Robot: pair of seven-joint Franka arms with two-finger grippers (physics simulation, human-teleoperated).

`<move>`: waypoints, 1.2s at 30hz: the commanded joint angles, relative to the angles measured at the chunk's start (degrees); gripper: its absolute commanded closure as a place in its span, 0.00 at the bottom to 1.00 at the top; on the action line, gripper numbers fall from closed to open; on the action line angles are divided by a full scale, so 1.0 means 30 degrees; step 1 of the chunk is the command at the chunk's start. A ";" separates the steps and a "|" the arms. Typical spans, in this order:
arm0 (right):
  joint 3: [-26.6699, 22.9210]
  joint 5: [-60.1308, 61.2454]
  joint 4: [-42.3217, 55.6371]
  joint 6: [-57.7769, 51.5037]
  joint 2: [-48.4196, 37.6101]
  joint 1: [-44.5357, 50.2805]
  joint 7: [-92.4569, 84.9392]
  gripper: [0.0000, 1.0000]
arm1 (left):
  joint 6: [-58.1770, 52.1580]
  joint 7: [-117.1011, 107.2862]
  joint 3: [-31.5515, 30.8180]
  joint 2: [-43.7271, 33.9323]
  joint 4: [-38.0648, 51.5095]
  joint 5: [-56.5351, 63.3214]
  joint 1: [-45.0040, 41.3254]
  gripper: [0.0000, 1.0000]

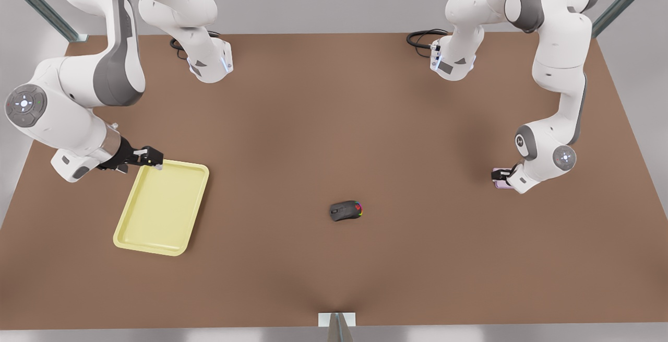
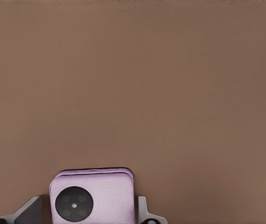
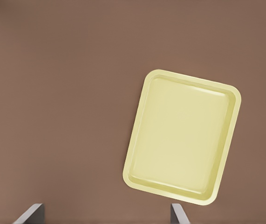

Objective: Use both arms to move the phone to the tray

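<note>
Already the left gripper [image 1: 500, 176] brackets the phone [image 2: 93, 198] — fingers apart — while the tray [image 1: 172, 243] lies far toward nine o'clock, beneath the open-fingered right gripper [image 1: 154, 160].

Two white jointed robot arms rise from bases bolted at the far edge of the table, their rounded shells broken by dark grey panels along the links and grey round caps at the joints. Small lights glow on the caps. Black cables coil beside each base, which carry grey triangular markings. Each arm ends in a small black gripper: the right gripper [image 1: 156, 162] with pale fingertips, the left gripper [image 1: 498, 176] with grey fingers [image 2: 30, 211].
</note>
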 commanded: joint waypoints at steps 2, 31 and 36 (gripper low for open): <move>0.0002 -0.0017 0.0008 0.0089 0.0014 -0.0027 0.0053 0.00 | -0.0025 -0.1322 0.0001 -0.0026 -0.0045 0.0069 0.0001 0.00; -0.0027 -0.0017 0.0008 0.0118 0.0073 -0.0057 -0.0152 0.00 | 0.0004 -0.4165 -0.0028 0.0004 -0.0016 0.0127 -0.0176 0.25; -0.0027 -0.0105 -0.0109 0.0264 0.0102 -0.0057 -0.0152 0.00 | -0.0230 -0.5072 -0.0116 -0.0494 -0.0016 0.0127 -0.0526 0.29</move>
